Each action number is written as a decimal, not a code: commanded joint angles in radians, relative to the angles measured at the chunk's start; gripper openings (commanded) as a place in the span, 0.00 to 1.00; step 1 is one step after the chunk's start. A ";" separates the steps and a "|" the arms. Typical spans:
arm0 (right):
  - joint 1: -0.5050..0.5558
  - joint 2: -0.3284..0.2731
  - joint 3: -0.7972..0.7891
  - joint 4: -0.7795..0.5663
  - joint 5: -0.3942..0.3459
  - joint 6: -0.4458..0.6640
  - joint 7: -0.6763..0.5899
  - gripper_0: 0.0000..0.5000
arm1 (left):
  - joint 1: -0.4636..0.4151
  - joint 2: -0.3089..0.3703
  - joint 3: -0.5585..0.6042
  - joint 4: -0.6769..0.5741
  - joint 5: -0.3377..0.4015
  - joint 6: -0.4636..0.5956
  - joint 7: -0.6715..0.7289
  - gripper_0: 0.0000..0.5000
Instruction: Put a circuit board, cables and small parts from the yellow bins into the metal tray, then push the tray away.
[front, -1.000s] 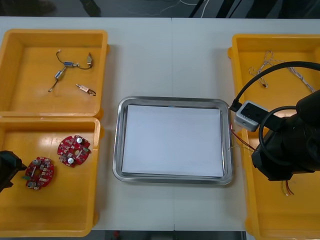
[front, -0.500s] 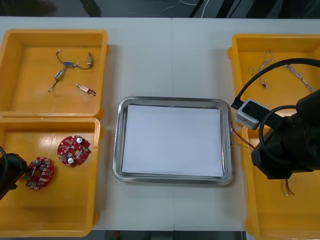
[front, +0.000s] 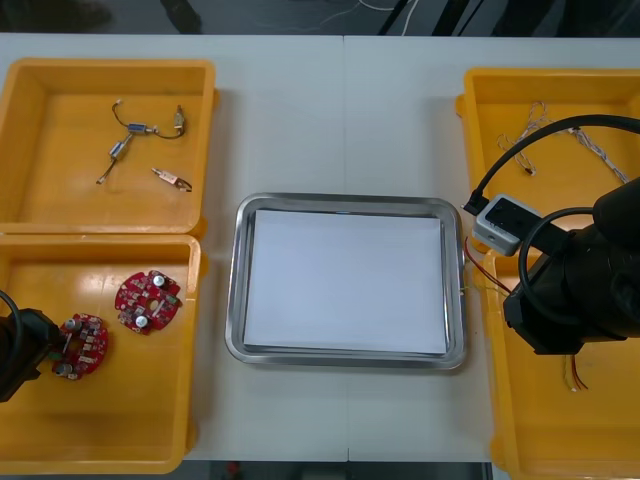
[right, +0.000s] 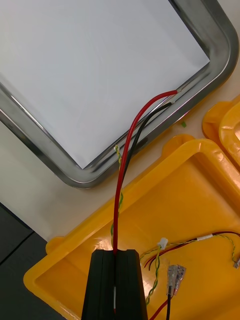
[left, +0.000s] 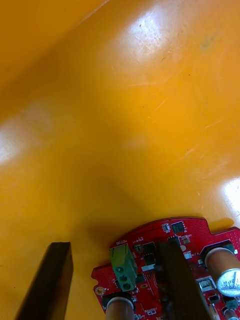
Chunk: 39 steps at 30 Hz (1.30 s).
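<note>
In the near left yellow bin (front: 110, 440) lie two round red circuit boards. My left gripper (front: 22, 352) is open, low at the nearer board (front: 80, 343). In the left wrist view one finger (left: 177, 285) stands over that board (left: 192, 237) and the other finger (left: 47, 280) on the bin floor beside it. My right gripper (right: 116, 287) is shut on a red and black cable (right: 125, 165) that arcs up to the metal tray's rim (right: 200, 85). The right arm (front: 575, 290) hangs over the near right bin, beside the tray (front: 235, 280), which is white inside.
The second board (front: 147, 298) lies just beyond the first. The far left bin holds small metal parts (front: 140, 140). Thin twisted cables (front: 530, 130) lie in the far right bin. More red and yellow cables (right: 200, 240) rest in the near right bin under my right gripper.
My left gripper has come down a little at the nearer circuit board. The right arm has shifted slightly away with the cable in it.
</note>
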 joint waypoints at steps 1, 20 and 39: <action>-0.026 0.005 0.011 -0.026 0.005 0.003 -0.025 0.00 | 0.036 -0.014 -0.015 -0.006 -0.013 -0.010 -0.039 0.00; -0.026 0.005 0.011 -0.026 0.008 0.003 -0.025 0.00 | 0.036 0.003 -0.006 -0.007 0.006 -0.004 -0.039 0.00; -0.028 0.005 0.013 -0.026 0.013 0.003 -0.025 0.00 | 0.003 0.138 0.100 -0.052 0.192 0.135 -0.042 0.00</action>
